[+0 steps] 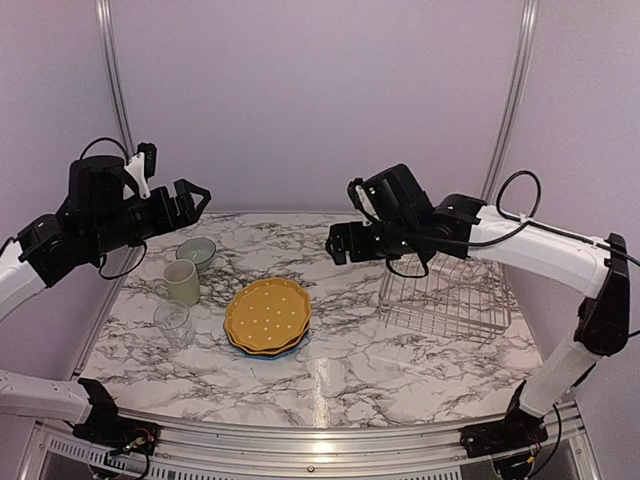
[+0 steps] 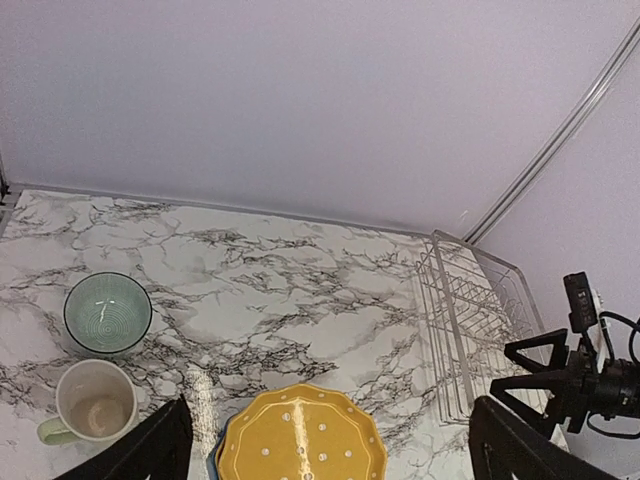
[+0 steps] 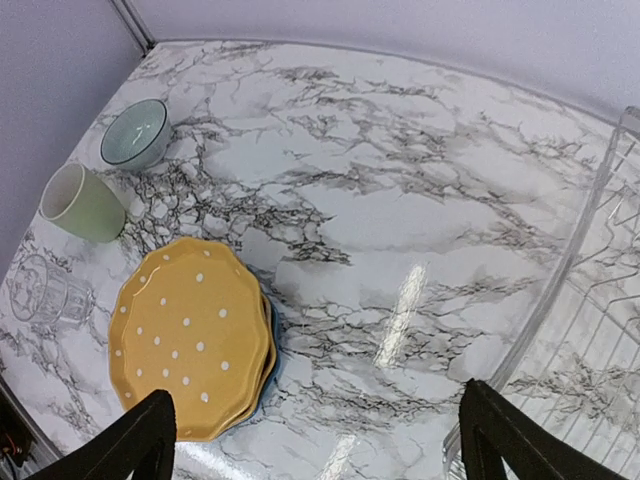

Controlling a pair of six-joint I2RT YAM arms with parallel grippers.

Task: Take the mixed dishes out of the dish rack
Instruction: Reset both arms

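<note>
**Fingers wide on both arms, nothing held; dishes on the counter**

Fingers (image 2: 150, 450) of the left gripper (image 1: 190, 200): spread to full width, nothing between them. It hangs high over the far left corner of the marble counter (image 1: 350, 370).

Fingers (image 3: 140, 440) of the right gripper (image 1: 338, 245): likewise wide apart, holding nothing. It hangs above the far middle of the counter, just left of the dish rack (image 1: 445, 295).

Dish rack: silver wire, at the right edge of the counter.

Plates: one stack, left of the counter's centre, well apart from the rack. A yellow-orange dotted plate (image 1: 267, 315) lies on top, a second yellow rim shows under it, and the blue plate (image 3: 273, 325) is at the bottom.

Small pale bowl (image 1: 197, 251): by the left edge, toward the far left corner, upright.

Pale green mug (image 1: 182, 283): just on the near side of the bowl, upright.

Clear glass (image 1: 174, 324): by the left edge, on the near side of the mug and beside the plate stack.
</note>
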